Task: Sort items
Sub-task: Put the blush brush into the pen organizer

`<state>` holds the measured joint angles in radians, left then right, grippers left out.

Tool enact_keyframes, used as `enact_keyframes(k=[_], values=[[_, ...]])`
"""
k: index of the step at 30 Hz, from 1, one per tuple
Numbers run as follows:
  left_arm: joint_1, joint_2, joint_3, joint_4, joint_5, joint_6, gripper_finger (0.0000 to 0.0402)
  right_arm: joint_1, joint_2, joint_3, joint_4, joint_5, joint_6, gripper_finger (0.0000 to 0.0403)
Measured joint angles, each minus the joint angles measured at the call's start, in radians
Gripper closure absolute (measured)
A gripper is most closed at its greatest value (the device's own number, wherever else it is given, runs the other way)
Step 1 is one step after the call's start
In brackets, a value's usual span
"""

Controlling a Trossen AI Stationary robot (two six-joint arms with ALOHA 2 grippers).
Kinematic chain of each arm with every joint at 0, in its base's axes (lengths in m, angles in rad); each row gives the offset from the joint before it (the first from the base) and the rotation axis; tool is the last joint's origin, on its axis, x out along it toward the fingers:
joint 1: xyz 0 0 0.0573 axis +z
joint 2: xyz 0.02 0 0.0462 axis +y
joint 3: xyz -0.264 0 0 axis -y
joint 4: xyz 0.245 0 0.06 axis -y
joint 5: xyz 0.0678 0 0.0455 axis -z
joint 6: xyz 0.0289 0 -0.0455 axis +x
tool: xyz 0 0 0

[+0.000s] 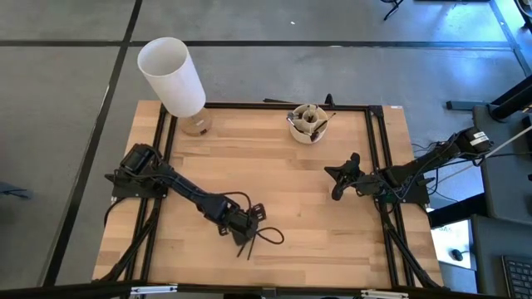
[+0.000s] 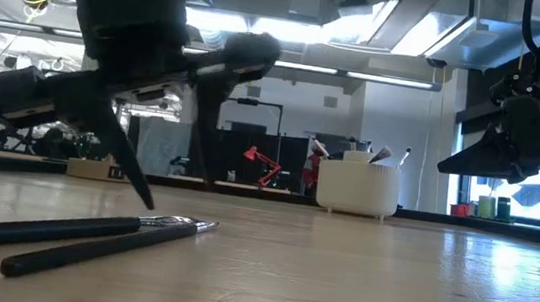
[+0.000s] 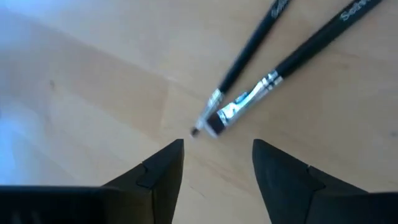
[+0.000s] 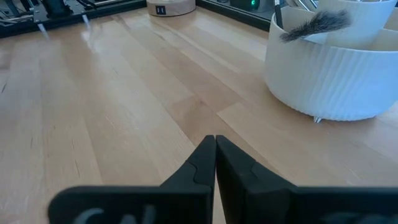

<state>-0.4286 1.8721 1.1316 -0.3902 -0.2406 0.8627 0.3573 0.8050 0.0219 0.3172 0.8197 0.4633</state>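
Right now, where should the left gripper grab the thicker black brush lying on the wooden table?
Probably on the black handle just behind the silver ferrule of the thicker black brush, from straight above: it lies flat, and the open left gripper already hovers near that end.

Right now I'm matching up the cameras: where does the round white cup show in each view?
High view: white cup at the table's far edge, centre-right.
Low view: cup right of centre, far back.
Left wrist view: not in it.
Right wrist view: cup at upper right.
Shared landmark: the brushes standing in it.
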Motion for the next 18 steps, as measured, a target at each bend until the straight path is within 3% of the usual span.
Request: enact_keyframes(k=[7,18], values=[[0.03,0.039,0.005,0.042,0.078,0.065,0.0227,0.0,0.0,0.0,0.0,0.0,0.001,0.0389],[0.032,0.072,0.005,0.021,0.056,0.109,0.0283,0.0,0.0,0.0,0.0,0.0,0.003,0.0389]])
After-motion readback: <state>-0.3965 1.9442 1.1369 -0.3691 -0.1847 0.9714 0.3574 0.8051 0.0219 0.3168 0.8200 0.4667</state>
